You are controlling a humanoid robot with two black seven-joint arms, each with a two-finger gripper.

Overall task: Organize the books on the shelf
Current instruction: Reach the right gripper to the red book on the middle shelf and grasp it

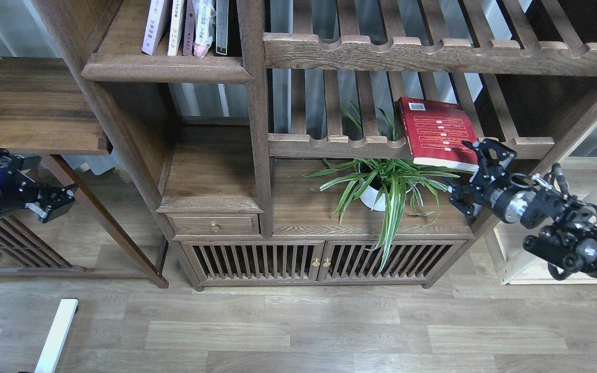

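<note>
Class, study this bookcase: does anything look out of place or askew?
Yes. The red book lies flat and skewed on the slatted rack, its lower corner overhanging the front rail above the potted plant, while other books stand upright on the shelf at upper left. The right gripper is open beside it.
</note>
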